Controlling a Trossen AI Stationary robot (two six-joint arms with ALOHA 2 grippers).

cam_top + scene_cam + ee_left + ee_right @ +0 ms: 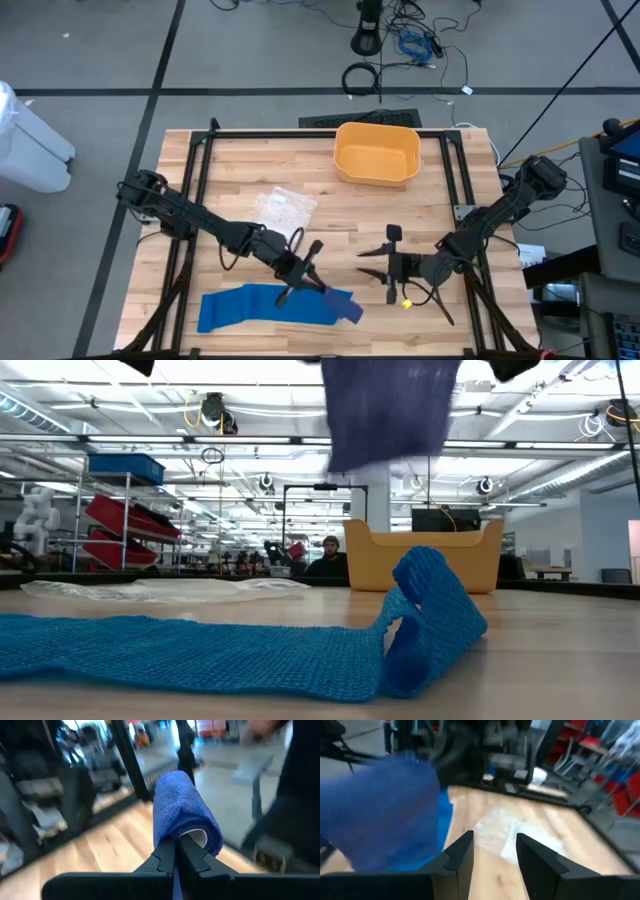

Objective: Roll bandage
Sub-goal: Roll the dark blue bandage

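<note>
Rolling: left hand [300, 272] pinched tight on bandage [262, 307] end, bandage hanging loose; right hand [392, 270] half-open, empty, on standby

Left hand [303, 277] pinches a purple bandage [270, 307]; right hand [383, 266] waits beside it, open.

Table [230, 170]: pale wooden plank top with a black frame along its edges. On it: a blue bandage [240, 308] lying flat, running from under the left gripper [300, 283] away from the right gripper [385, 268]. A clear plastic wrapper [283, 209] beyond the left gripper; a yellow tub [377, 154] well beyond both grippers.
</note>
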